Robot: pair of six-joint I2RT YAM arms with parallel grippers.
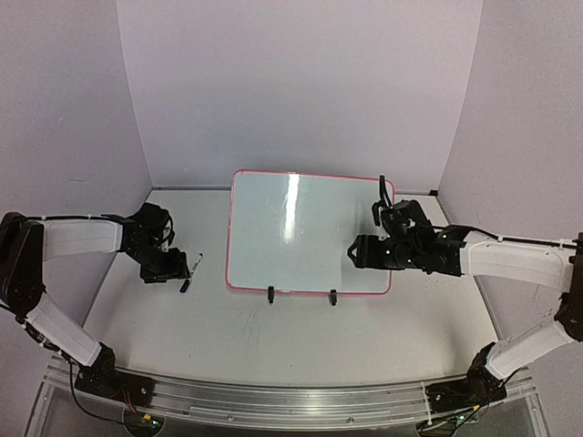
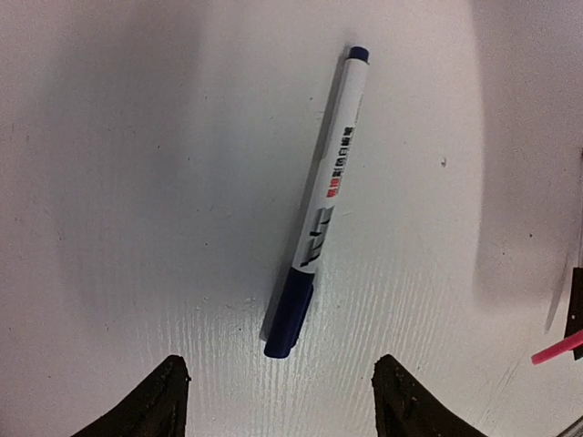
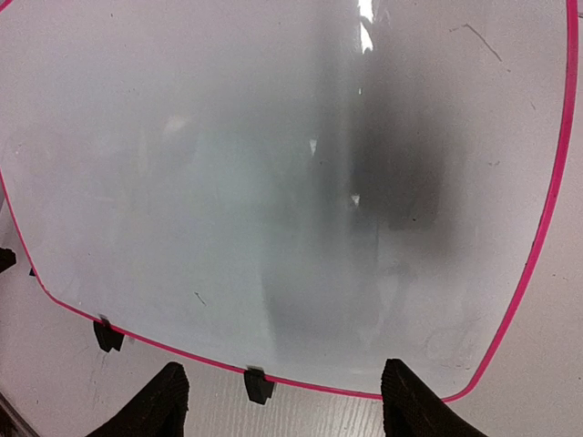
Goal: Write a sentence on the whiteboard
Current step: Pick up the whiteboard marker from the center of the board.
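The whiteboard (image 1: 301, 228) stands tilted back on the table, white with a thin red-pink rim and two black clip feet (image 1: 271, 294) on its near edge. It fills the right wrist view (image 3: 228, 164) and is blank apart from faint smudges. My right gripper (image 1: 353, 252) is open and empty above the board's near right part; its fingertips (image 3: 150, 401) frame the rim and one clip foot (image 3: 258, 385). A white marker with a blue cap (image 1: 191, 271) lies on the table left of the board. My left gripper (image 1: 173, 273) is open just above it, the capped end (image 2: 290, 323) ahead of the fingertips (image 2: 164, 396).
A corner of the board's pink rim (image 2: 557, 349) shows at the right edge of the left wrist view. Grey walls enclose the table on three sides. An aluminium rail (image 1: 291, 401) runs along the near edge with both arm bases.
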